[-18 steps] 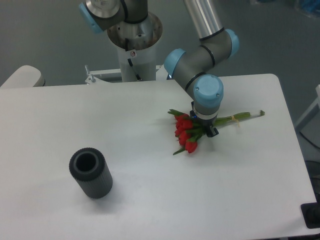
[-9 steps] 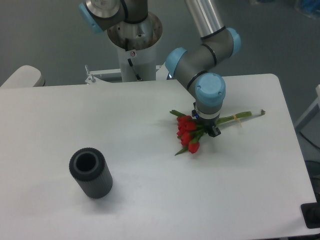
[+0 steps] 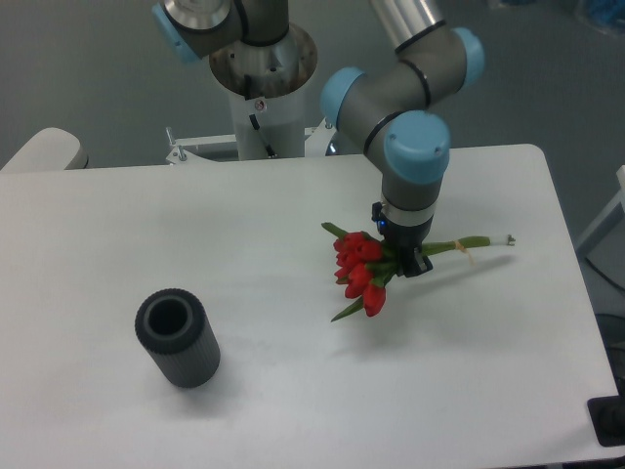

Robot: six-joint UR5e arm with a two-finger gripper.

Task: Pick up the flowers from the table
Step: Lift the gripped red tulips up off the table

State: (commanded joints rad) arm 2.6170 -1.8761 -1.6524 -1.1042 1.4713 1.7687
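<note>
The flowers [image 3: 359, 271] hang clamped in the jaws above the white table [image 3: 293, 391], near a grey cylinder [image 3: 177, 338].

A dull grey-green floor [image 3: 88, 68] fills the space behind the white furniture, evenly lit, with no hard shadows on it. Against that floor, at the far left, the rounded corner of a second white surface [image 3: 44, 149] shows. At the top, left of centre, a blue-capped part of another robot arm sits at the frame's edge. At the right edge a pale slanted frame piece [image 3: 610, 220] stands over the floor, and below it a small black object [image 3: 610, 422] sits in the lower right corner.
</note>
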